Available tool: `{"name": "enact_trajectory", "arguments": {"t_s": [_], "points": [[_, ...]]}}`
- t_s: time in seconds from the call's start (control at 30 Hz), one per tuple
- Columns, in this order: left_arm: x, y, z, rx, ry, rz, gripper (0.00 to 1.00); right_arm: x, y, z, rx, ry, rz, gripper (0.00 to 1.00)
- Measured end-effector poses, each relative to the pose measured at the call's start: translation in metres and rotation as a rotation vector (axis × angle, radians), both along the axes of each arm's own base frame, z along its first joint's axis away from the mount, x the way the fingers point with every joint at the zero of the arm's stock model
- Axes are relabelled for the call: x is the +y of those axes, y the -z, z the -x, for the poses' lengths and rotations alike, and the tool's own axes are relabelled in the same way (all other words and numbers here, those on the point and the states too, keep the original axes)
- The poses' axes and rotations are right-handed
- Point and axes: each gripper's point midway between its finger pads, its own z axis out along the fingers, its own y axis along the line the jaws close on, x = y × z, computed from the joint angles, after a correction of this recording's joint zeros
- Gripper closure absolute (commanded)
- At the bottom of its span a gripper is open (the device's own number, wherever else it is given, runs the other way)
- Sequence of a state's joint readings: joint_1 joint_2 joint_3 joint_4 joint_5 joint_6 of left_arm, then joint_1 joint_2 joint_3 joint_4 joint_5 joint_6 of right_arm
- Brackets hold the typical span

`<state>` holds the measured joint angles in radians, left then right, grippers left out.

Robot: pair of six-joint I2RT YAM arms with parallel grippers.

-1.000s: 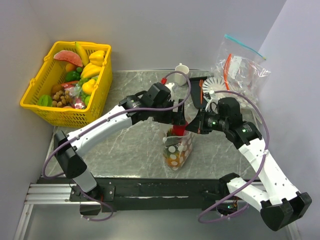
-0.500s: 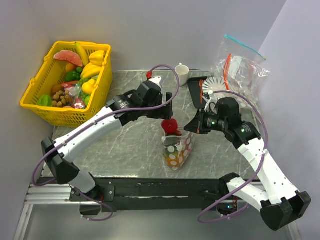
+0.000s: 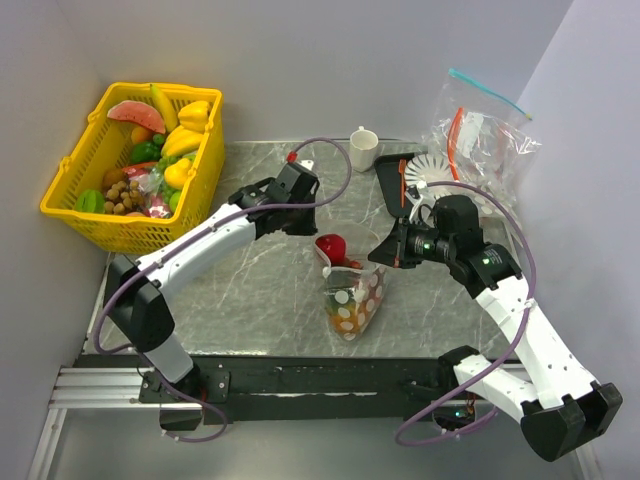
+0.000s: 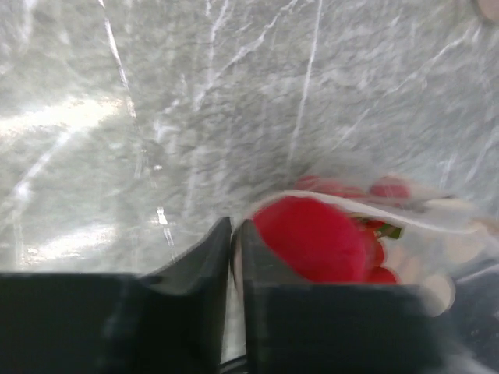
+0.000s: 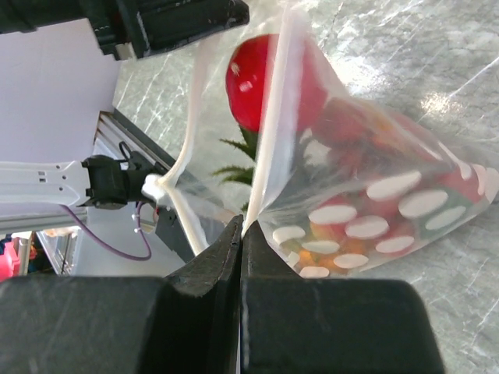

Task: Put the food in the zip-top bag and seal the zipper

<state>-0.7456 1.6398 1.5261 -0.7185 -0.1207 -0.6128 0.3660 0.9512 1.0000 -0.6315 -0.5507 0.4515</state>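
The dotted zip-top bag [image 3: 355, 300] stands on the marble table, and my right gripper [image 3: 377, 256] is shut on one side of its pale zipper strip [image 5: 269, 148], holding the mouth open. A round red apple [image 3: 331, 245] sits in that mouth, above the strawberries [image 5: 347, 125] and the pineapple, whose green crown [image 5: 243, 160] shows through the plastic. My left gripper [image 3: 306, 222] is closing on the other side of the bag's rim, just up and left of the apple. In the left wrist view the apple [image 4: 312, 238] lies right beside the closing fingers [image 4: 261, 257].
A yellow basket [image 3: 150, 235] of toy fruit stands at the far left. A white cup [image 3: 364, 148] and a dark tray with a white plate [image 3: 425, 170] are at the back. Other clear bags [image 3: 485, 135] lie at the back right.
My left gripper let go of the apple, pulled back to the left, and is closing on the bag's rim. The apple now rests in the bag's mouth. The right arm has not moved.
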Motion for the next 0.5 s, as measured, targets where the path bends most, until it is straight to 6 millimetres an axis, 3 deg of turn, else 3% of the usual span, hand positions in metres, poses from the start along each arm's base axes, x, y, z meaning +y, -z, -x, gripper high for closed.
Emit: {"name": "enact_trajectory", "arguments": {"t_s": [0.2, 0.3, 0.4, 0.5], "points": [[-0.014, -0.003, 0.002, -0.002, 0.050, 0.052, 0.99, -0.001, 0.001, 0.000, 0.004, 0.006, 0.007, 1.00], [-0.020, -0.012, 0.013, -0.020, 0.072, 0.052, 0.99, -0.004, 0.004, -0.001, 0.008, 0.023, 0.021, 1.00], [-0.032, -0.039, 0.035, -0.057, 0.124, 0.086, 0.99, -0.008, 0.008, -0.004, 0.012, 0.048, 0.042, 1.00], [-0.041, -0.081, 0.067, -0.117, 0.193, 0.168, 0.99, -0.012, 0.016, -0.005, 0.024, 0.069, 0.062, 1.00]]}}
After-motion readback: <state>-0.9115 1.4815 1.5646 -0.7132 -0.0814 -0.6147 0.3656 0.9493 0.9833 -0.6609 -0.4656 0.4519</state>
